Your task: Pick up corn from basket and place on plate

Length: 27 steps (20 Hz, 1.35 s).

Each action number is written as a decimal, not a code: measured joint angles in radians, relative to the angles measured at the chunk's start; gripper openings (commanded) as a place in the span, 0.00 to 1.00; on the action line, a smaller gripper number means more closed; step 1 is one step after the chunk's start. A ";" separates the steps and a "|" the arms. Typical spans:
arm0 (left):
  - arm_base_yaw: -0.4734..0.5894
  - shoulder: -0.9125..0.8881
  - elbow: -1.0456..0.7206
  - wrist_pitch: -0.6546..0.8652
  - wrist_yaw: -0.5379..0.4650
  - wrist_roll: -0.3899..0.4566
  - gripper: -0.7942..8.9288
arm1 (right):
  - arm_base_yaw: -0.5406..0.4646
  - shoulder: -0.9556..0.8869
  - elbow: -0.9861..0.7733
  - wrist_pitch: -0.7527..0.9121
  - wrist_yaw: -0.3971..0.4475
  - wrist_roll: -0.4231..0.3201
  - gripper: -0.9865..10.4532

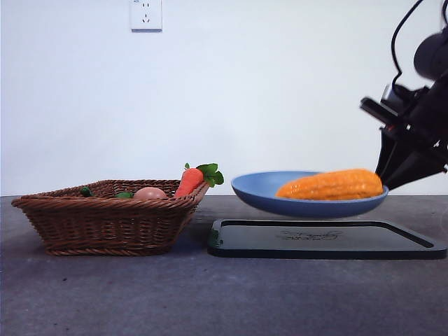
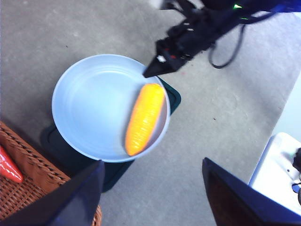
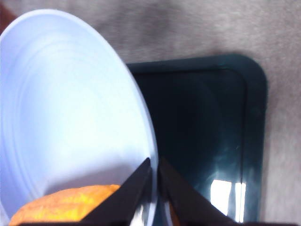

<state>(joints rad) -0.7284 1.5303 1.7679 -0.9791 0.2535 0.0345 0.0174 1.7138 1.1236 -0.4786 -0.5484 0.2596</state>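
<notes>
The right gripper (image 1: 381, 171) clamps its fingers on the rim of the plate (image 1: 259, 192), holding it lifted above the black tray (image 1: 231, 241). The corn (image 1: 330, 185) lies in the plate beside those fingers. The left gripper (image 2: 153, 188) hovers spread and empty high above the table.

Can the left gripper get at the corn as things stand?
Probably yes: the left gripper hangs open above, and the corn lies uncovered on the plate; the right gripper pinches the rim near one end.
</notes>
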 measured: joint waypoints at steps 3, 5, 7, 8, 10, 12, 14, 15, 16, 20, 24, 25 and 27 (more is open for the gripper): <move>0.000 0.000 0.000 -0.001 0.000 0.000 0.43 | 0.000 0.051 0.008 0.005 0.006 -0.001 0.09; 0.000 0.000 0.000 -0.001 0.000 0.000 0.43 | 0.000 0.076 0.008 0.009 0.010 -0.002 0.09; 0.000 0.000 0.000 -0.002 0.000 0.000 0.43 | 0.000 0.082 0.008 0.013 0.032 -0.009 0.09; 0.001 0.000 0.000 -0.002 0.000 0.000 0.43 | 0.000 0.082 0.008 0.016 0.033 -0.013 0.09; 0.001 0.000 0.000 -0.002 0.000 0.000 0.43 | -0.001 0.082 0.009 0.015 0.035 -0.019 0.10; 0.001 0.000 0.000 -0.002 0.000 0.000 0.43 | 0.000 0.082 0.009 0.016 0.035 -0.020 0.15; 0.001 0.000 0.000 -0.002 0.000 0.000 0.43 | 0.000 0.082 0.009 0.016 0.033 -0.020 0.22; 0.001 0.000 0.000 -0.001 0.000 0.000 0.43 | 0.001 0.082 0.009 0.016 0.032 -0.020 0.23; 0.001 0.000 0.000 -0.002 0.000 0.000 0.43 | 0.002 0.082 0.009 0.016 0.031 -0.020 0.25; 0.001 0.000 0.000 -0.002 0.000 0.000 0.43 | -0.001 0.082 0.011 0.005 0.030 -0.020 0.28; 0.001 0.000 0.000 -0.002 0.000 0.000 0.43 | -0.046 0.016 0.015 -0.094 0.036 -0.043 0.28; 0.001 0.000 0.000 -0.002 0.000 0.000 0.43 | -0.060 -0.027 0.020 -0.119 0.037 -0.055 0.28; 0.001 0.000 0.000 -0.002 0.000 0.000 0.43 | -0.082 -0.122 0.029 -0.169 0.044 -0.073 0.28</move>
<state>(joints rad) -0.7273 1.5303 1.7679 -0.9810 0.2535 0.0345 -0.0643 1.5917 1.1522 -0.6476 -0.5045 0.1864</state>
